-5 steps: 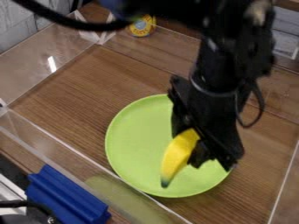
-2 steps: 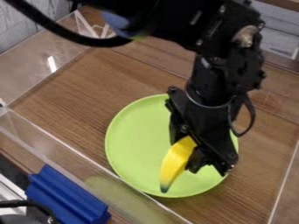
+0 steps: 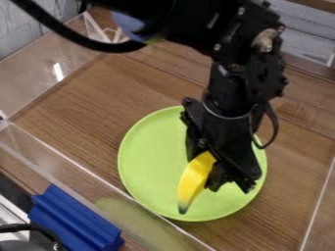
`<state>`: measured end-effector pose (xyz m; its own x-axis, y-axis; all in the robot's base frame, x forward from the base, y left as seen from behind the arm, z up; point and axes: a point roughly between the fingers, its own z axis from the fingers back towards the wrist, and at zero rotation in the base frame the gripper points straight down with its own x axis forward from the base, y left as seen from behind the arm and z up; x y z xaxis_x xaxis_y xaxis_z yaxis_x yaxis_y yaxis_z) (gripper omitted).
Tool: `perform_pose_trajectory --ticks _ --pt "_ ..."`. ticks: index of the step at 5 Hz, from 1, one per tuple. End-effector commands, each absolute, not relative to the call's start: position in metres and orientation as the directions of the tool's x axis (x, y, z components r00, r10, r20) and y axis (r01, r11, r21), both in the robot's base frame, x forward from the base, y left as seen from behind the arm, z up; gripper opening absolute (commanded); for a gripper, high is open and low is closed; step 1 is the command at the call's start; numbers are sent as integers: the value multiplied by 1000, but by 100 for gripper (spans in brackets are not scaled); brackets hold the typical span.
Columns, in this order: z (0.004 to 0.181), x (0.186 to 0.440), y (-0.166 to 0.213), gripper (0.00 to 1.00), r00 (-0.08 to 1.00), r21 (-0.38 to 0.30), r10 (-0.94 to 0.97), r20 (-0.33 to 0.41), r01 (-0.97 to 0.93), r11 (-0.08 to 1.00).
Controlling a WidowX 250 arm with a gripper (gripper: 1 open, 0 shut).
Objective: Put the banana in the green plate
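The yellow banana (image 3: 195,183) hangs tilted over the near right part of the lime-green plate (image 3: 147,157), its dark lower tip close to the plate's surface. My black gripper (image 3: 213,167) points down over the plate and is shut on the banana's upper end. The black fingers (image 3: 233,172) cover the top of the fruit. Whether the tip touches the plate I cannot tell.
A blue block (image 3: 72,224) lies at the near left corner. A clear wall (image 3: 53,167) runs along the left and near side of the wooden table (image 3: 118,83). A pale green reflection of the plate shows in the clear wall by the block.
The arm has shifted a little left and lower with the banana still held; the banana's tip now hangs nearer the plate.
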<state>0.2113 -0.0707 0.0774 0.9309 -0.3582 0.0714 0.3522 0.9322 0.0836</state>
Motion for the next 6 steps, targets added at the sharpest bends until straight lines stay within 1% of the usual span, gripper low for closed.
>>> perform_pose_trajectory --ticks 1,2,3,4,5,6 --pt "81 220 -69 0 938 78 -334 97 327 942" --pt "78 223 -68 0 945 73 -314 95 308 949" --pt "80 224 -67 100 948 65 -303 94 297 953" --pt "86 224 -65 100 951 57 -295 94 291 955" --pt "99 226 -62 100 953 50 -286 102 282 958" --pt "127 233 -49 100 958 62 -259 124 253 965"
